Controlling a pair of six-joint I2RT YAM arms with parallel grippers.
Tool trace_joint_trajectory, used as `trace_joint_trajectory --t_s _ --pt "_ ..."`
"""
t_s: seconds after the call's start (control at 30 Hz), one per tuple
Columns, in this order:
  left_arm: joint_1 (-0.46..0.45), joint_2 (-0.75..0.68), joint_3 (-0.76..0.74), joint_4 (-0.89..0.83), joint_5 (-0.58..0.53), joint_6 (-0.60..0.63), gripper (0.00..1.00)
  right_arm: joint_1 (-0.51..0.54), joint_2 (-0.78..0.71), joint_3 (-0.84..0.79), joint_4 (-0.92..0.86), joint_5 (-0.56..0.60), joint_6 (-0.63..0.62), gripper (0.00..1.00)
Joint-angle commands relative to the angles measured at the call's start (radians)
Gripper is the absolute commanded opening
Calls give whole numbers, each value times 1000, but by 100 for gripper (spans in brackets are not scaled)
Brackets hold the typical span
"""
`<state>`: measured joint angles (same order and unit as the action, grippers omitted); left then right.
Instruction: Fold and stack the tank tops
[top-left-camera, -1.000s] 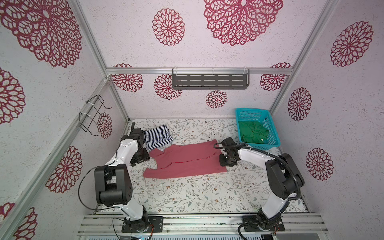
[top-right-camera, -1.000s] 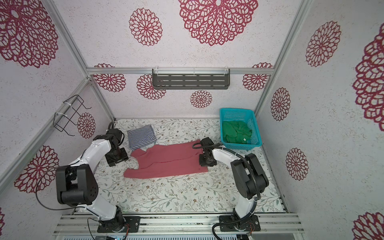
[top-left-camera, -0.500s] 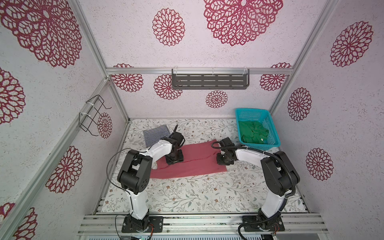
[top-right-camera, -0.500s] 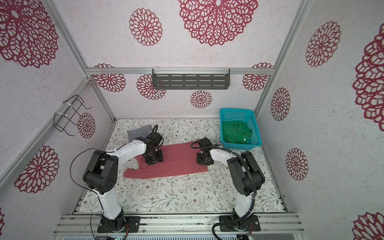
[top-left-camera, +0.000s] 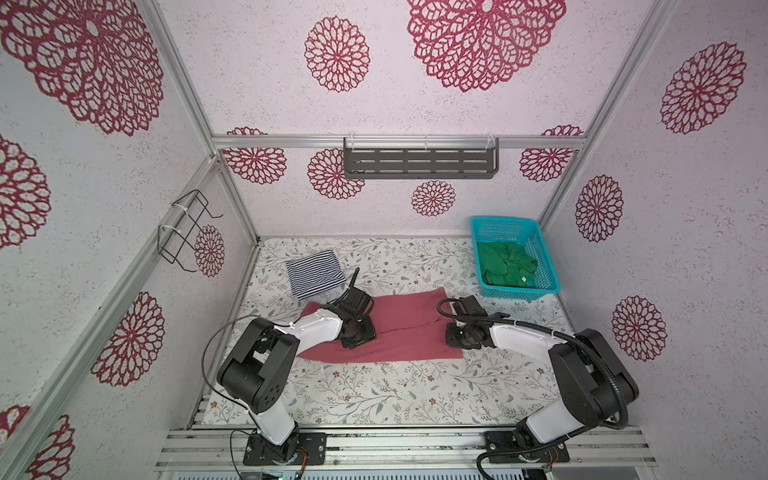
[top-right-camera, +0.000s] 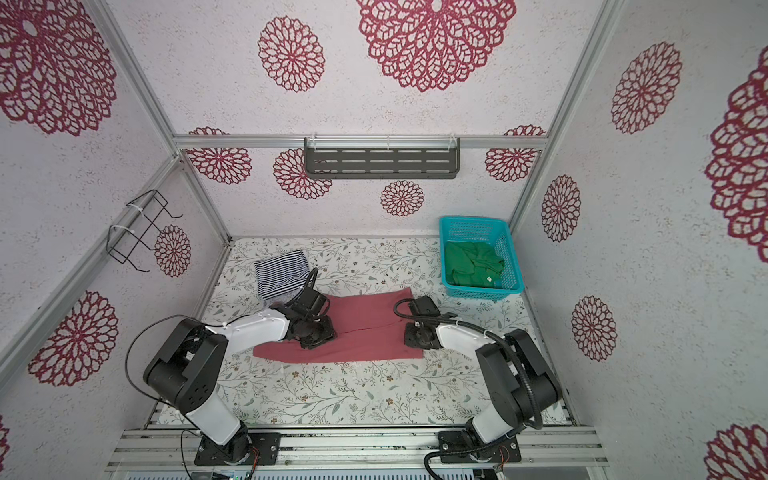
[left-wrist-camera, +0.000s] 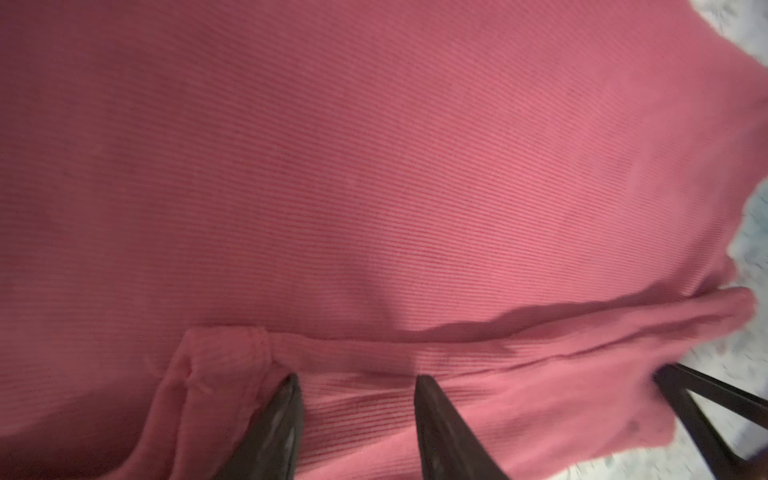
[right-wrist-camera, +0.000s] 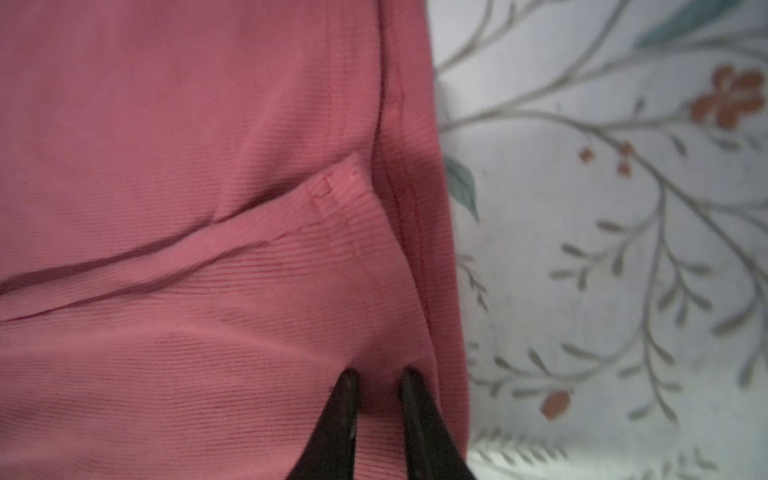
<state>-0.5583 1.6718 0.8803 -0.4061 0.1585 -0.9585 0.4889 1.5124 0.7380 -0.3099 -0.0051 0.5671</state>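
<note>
1. Top view — the left gripper (top-left-camera: 358, 334) has moved from the striped top (top-left-camera: 316, 277) onto the pink top (top-left-camera: 409, 328), mid-table; jaws apart, tips on cloth.
2. Right gripper (right-wrist-camera: 380, 374) stays at its hem — tips slightly apart.
3. Green top (top-left-camera: 505, 266) remains in the basket (top-left-camera: 542, 257).

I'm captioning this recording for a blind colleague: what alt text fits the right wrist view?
The right claw, its two black fingertips a narrow gap apart, rests on the red-pink tank top close to the cloth's edge; whether it pinches the fabric is unclear. A hemmed corner lies folded over, and beside the top is the floral table.
</note>
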Motion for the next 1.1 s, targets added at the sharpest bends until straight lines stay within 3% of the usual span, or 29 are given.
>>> trace_joint_trajectory --t_s 0.0,0.17,0.23,0.37,0.53,0.8,1.07 --pt "-44 -24 -45 -172 82 -51 49 -7 -46 -24 -264 21 19 25" --pt "113 -72 244 -381 47 189 56 -60 -81 212 -361 13 -118 32" --pt "173 -32 376 -433 24 304 56 -86 -56 304 -357 -6 -188 37" --pt "238 86 522 -450 -45 465 54 -98 20 428 -316 -7 -308 38" --pt "252 207 582 -386 -59 560 51 -127 114 531 -308 -20 -387 36" --pt "244 282 572 -273 -56 690 49 -183 218 585 -250 -62 -439 36" --pt "233 369 562 -252 2 683 46 -186 340 681 -236 -65 -480 37"
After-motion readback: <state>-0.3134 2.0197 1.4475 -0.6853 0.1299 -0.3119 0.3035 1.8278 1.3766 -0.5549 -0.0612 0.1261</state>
